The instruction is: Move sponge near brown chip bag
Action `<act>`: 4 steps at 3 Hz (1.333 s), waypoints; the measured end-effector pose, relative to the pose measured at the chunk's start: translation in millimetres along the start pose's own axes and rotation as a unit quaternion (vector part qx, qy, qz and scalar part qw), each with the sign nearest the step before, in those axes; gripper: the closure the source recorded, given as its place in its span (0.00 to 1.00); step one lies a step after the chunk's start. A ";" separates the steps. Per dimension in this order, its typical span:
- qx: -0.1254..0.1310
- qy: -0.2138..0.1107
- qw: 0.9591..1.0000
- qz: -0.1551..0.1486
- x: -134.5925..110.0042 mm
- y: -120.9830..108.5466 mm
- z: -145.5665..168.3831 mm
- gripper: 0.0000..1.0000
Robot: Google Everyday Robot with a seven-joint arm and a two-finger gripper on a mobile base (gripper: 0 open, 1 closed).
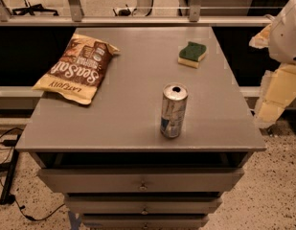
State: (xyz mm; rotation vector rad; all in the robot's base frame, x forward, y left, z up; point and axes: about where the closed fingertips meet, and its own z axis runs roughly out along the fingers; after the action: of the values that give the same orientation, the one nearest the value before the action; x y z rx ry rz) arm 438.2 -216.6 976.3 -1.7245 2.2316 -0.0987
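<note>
The room is dim, with a warm, yellowish cast over everything. Light falls from above, spreading evenly across the grey table top (pixel 138 99), so shadows stay soft and short: a thin dark edge under the silver can (pixel 174 110), another beneath the sponge (pixel 192 54). The can's rim throws a small glare, and the brown chip bag (pixel 75 68) shows a dull sheen on its creases. Behind the table lies a black, unlit band; the gaps above the drawers (pixel 140 181) are deep shadow. The gripper (pixel 274 97), off the table's right edge, catches the light and looks palest
</note>
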 end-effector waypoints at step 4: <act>0.047 -0.150 0.987 0.039 -29.4 -94.9 63.6 0.00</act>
State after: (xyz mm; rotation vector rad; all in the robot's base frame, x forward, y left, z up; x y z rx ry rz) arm 551.4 -205.4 945.5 -1.4903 2.0360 0.0685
